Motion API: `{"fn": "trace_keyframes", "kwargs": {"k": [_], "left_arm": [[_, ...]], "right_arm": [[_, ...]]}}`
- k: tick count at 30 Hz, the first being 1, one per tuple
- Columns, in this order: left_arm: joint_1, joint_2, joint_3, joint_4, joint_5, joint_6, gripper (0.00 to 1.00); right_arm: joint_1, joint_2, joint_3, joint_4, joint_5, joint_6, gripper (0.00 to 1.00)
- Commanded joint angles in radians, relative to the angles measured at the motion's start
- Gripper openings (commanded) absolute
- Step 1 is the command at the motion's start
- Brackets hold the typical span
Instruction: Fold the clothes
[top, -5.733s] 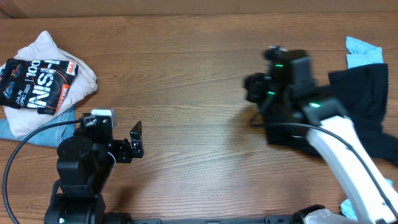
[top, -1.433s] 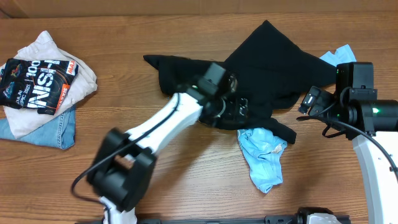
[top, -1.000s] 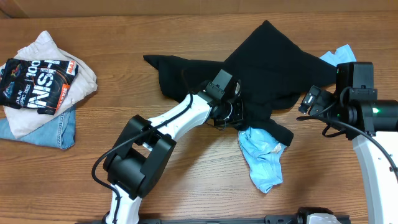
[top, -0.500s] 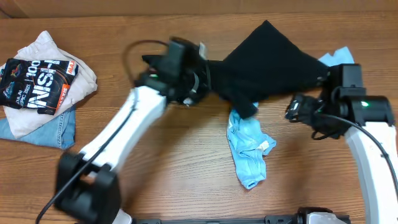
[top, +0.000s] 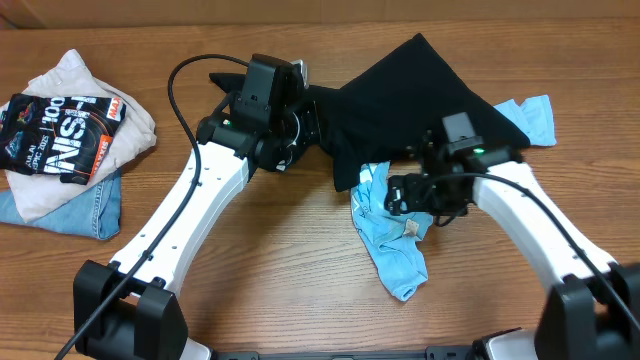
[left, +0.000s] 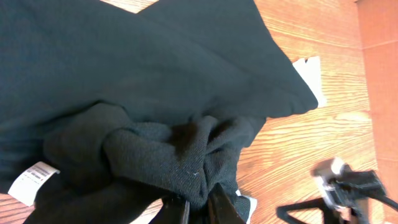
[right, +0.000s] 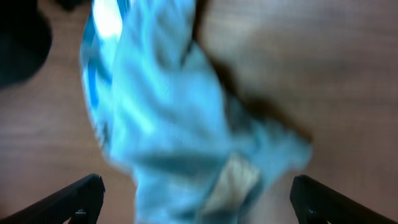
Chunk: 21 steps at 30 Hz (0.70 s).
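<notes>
Wooden surface (top: 250, 270) carries a crumpled light blue shirt (top: 395, 245) nearest, with the right hand (top: 402, 195) spread wide and empty, seemingly just over it in a blurred view. Farther back, the left hand (left: 198, 208) is clamped on a bunched fold of the black shirt (top: 420, 90), which lies toward the far edge.

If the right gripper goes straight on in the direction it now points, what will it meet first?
Most likely the light blue shirt: it fills the space ahead of the open right gripper in the wrist view. How far off it lies is unclear.
</notes>
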Motion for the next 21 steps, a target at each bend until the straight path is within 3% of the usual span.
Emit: {"fn": "trace_keyframes", "kwargs": {"k": [1, 9, 10, 11, 12, 13, 15, 21], "left_arm": [[0.001, 0.001, 0.004, -0.017, -0.038, 0.029, 0.07], [0.001, 0.001, 0.004, -0.026, -0.04, 0.031, 0.08], [0.001, 0.001, 0.004, -0.027, -0.04, 0.031, 0.08], [0.001, 0.001, 0.004, -0.027, -0.04, 0.031, 0.08], [0.001, 0.001, 0.004, -0.027, -0.04, 0.031, 0.09], [0.001, 0.001, 0.004, -0.029, -0.04, 0.031, 0.09], [0.001, 0.001, 0.004, -0.04, -0.04, 0.031, 0.09], [0.001, 0.001, 0.004, -0.143, -0.117, 0.042, 0.08]], "right_arm": [[0.034, 0.07, -0.008, 0.101, 0.066, -0.066, 1.0], [0.042, 0.225, -0.008, 0.226, 0.04, -0.129, 0.98], [0.042, 0.245, -0.008, 0.225, 0.035, -0.144, 0.9], [0.042, 0.259, -0.008, 0.223, 0.038, -0.144, 0.67], [0.042, 0.27, -0.008, 0.221, 0.039, -0.143, 0.35], [0.042, 0.275, -0.008, 0.216, 0.039, -0.134, 0.17], [0.031, 0.272, -0.003, 0.199, 0.061, -0.075, 0.04], [-0.147, 0.188, 0.151, -0.008, 0.396, 0.201, 0.04]]}}
